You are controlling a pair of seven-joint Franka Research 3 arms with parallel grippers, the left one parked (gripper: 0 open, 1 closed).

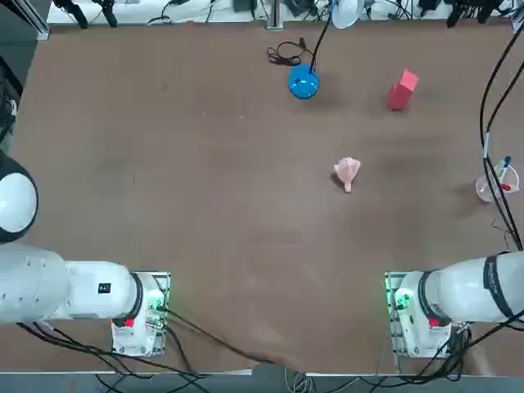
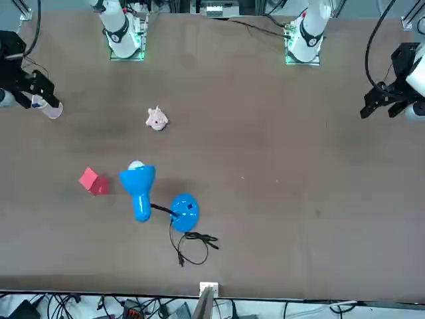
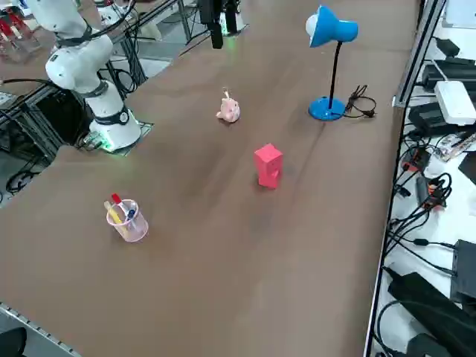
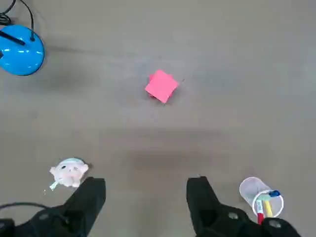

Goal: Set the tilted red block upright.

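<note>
The red block [image 1: 402,90] [image 2: 93,180] [image 3: 268,165] [image 4: 161,86] stands alone on the brown table, far from the robot and on its right side. Only the right side view shows its taller-than-wide side, and its lean is hard to judge there. My right gripper [image 4: 145,197] [image 2: 41,93] hangs well above the table near the right edge, open, with nothing between its fingers [image 4: 91,195]. The block lies ahead of it, well apart from the fingers.
A blue desk lamp stands on a round base [image 1: 304,82] [image 2: 184,212] [image 3: 325,108] [image 4: 20,43] beside the block, its cord coiled behind. A pale pink lumpy toy [image 1: 347,173] [image 2: 157,119] [image 3: 228,110] [image 4: 69,171] lies mid-table. A clear cup of pens [image 1: 496,184] [image 3: 126,219] [image 4: 261,196] sits to the right of the gripper.
</note>
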